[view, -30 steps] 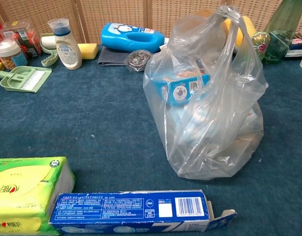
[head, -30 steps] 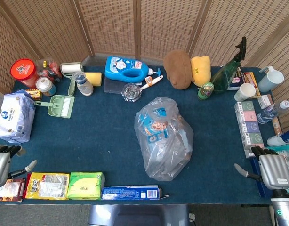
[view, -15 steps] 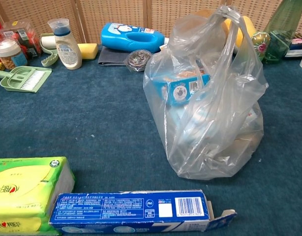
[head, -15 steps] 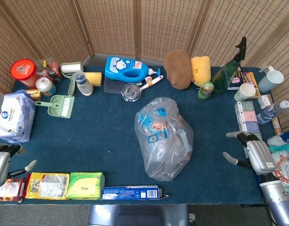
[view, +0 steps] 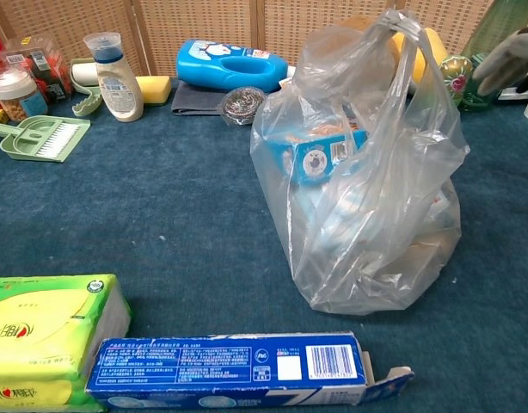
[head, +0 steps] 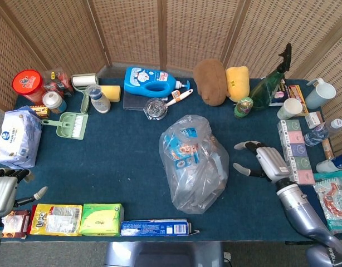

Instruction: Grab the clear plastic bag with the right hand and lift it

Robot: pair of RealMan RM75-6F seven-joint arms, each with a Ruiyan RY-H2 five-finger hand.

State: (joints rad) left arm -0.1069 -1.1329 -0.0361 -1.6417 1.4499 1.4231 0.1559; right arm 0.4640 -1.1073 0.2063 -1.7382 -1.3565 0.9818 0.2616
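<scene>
The clear plastic bag (head: 193, 161) stands in the middle of the blue table, stuffed with boxes and packets; the chest view shows the clear plastic bag (view: 363, 185) upright with its knotted handles on top. My right hand (head: 264, 161) hovers just right of the bag, fingers spread and pointing toward it, holding nothing, a small gap away. The chest view catches only the tips of my right hand (view: 509, 60) at its upper right edge. My left hand (head: 5, 190) rests at the table's front left corner, fingers apart and empty.
Tissue packs (head: 76, 218) and a blue box (head: 155, 227) line the front edge. A blue detergent bottle (head: 151, 81), steel scourer (head: 155, 108), brown plush (head: 210, 81) and green bottle (head: 265, 89) stand behind the bag. Small boxes (head: 293, 147) lie along the right side.
My right hand has travelled from the front right corner up and leftward to just beside the bag, and now enters the chest view. The bag and left hand have hardly moved.
</scene>
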